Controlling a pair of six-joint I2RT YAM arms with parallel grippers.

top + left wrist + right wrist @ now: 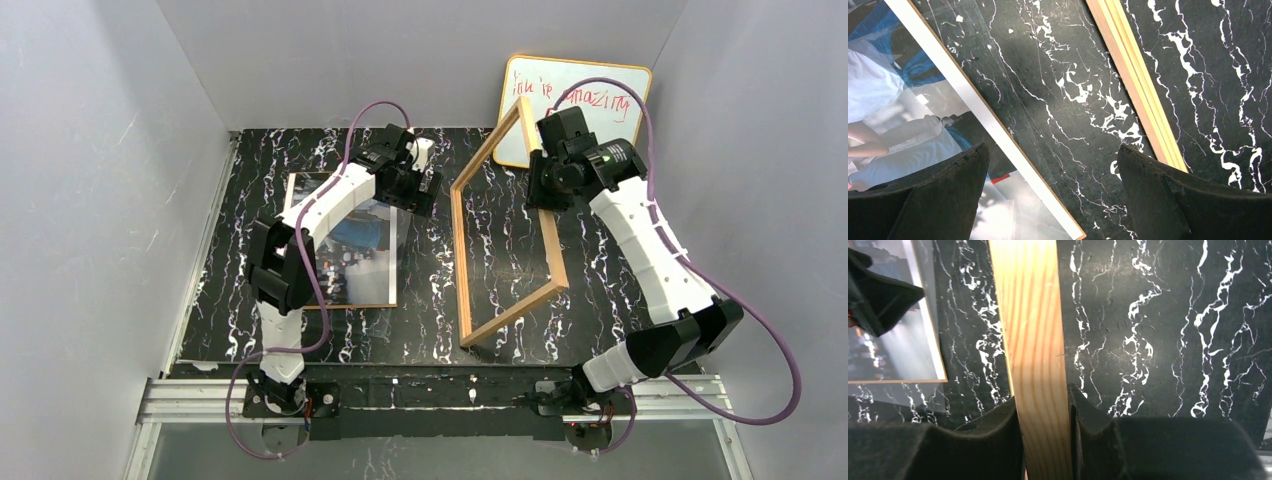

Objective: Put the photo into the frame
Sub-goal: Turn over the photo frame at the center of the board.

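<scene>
**Right gripper clamps frame rail; photo flat on worktop**

The whiteboard [545,70] at upper right bears red handwriting. Its second word looks like "amazing"; the first is partly hidden behind the frame's corner and hard to read. The frame [459,260] stands tilted at centre, raised along its right side, where the right gripper [1044,407] is closed tight on the wooden rail. The photo [365,265] lies face up at centre left on the black marbled worktop [430,290]. It is partly covered by the left arm, and its blue and white figures are too blurred to make out. The left gripper [1052,152] hangs spread wide and empty over bare worktop, between the photo's edge and a frame rail.
</scene>
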